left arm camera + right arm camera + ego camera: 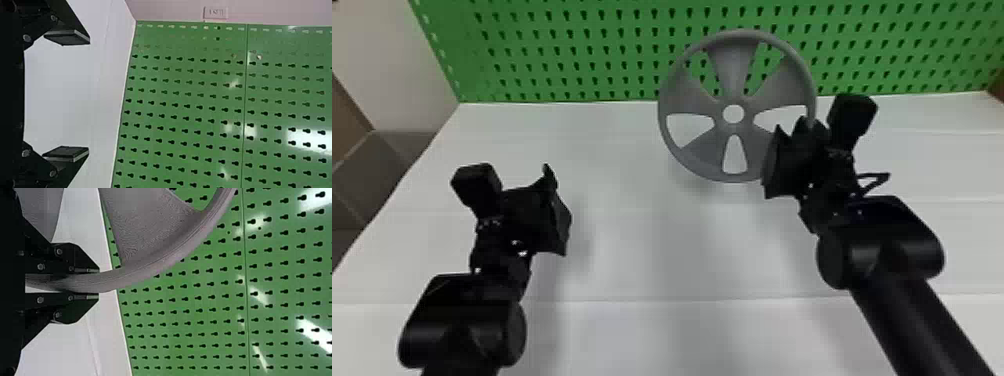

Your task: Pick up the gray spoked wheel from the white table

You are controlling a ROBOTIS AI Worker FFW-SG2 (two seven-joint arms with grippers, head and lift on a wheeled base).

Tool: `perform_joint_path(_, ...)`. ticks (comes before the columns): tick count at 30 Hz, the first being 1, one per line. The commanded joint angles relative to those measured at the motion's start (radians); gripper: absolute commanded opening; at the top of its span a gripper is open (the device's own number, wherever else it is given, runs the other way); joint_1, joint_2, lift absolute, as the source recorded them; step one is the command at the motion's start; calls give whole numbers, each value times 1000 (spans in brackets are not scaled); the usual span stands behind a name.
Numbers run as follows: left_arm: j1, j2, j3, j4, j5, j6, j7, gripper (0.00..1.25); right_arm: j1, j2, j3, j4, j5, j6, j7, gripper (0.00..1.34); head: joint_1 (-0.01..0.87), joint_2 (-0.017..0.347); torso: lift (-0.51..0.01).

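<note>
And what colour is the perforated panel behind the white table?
The perforated panel is green with dark holes, clearest in the left wrist view.

A green pegboard (pixel 592 41) is seen standing at the back, pierced by rows of keyhole-shaped slots. It is crossed by a thin seam (pixel 245 98) and marked by bright reflections (pixel 317 337). To the left, a pale wall (pixel 392 60) and grey floor (pixel 362 175) are shown — and beside the pegboard's edge, a small label (pixel 215 13) is seen.
</note>
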Motion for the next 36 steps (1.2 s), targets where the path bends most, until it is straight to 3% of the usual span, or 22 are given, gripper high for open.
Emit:
perform_joint_path(1,-8,0,-5,-2,-2,8,0,970,44,16,-35,10,30,-77,-1,141,834,83,-64)
perform_joint_path(5,-12,0,-10,-5,-5,18,0,970,77,21,-61,10,48,-103,1,107,834,83,-64)
perform_joint_path(16,-20,-2,-24,-16,-29,38,0,970,132,-5,-66,14,120,-202,13,107,834,83,-64)
perform_joint_path(23,-26,-5,-27,-16,-35,48,0,970,142,16,-83,31,166,-247,42,107,834,83,-64)
perform_joint_path(36,-23,-59,-1,-16,-111,29,18,970,155,19,-77,19,203,-252,104,107,834,83,-64)
